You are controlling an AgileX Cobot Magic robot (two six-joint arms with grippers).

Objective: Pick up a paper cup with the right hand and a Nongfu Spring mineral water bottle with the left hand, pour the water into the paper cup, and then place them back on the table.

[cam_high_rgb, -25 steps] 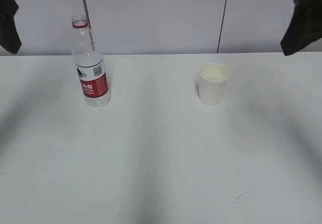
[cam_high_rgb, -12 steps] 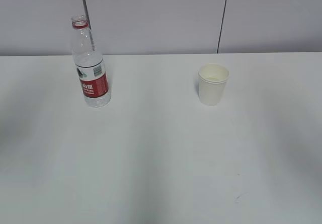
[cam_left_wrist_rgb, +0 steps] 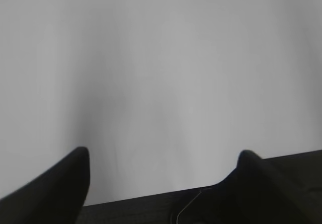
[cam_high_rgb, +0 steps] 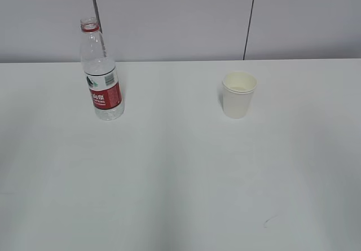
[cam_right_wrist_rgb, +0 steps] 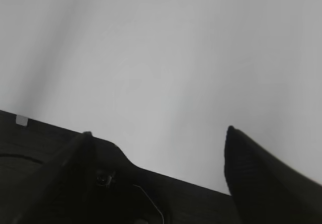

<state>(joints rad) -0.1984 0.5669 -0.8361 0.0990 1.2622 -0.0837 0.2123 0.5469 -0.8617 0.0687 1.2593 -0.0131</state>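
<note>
The Nongfu Spring mineral water bottle (cam_high_rgb: 101,73) stands upright on the white table (cam_high_rgb: 180,172) at the back left, uncapped, with a red and white label. The paper cup (cam_high_rgb: 238,95) stands upright at the back right of centre. Neither arm shows in the exterior view. In the left wrist view my left gripper (cam_left_wrist_rgb: 163,156) is open and empty over bare white table. In the right wrist view my right gripper (cam_right_wrist_rgb: 158,133) is open and empty over bare white table. Neither wrist view shows the bottle or the cup.
A grey panelled wall (cam_high_rgb: 180,20) runs behind the table's back edge. A small dark mark (cam_high_rgb: 268,221) lies on the tabletop near the front right.
One second ago dark parts of both arms showed at the exterior view's upper left and upper right corners; they have moved out of view. Bottle and cup have not moved.
</note>
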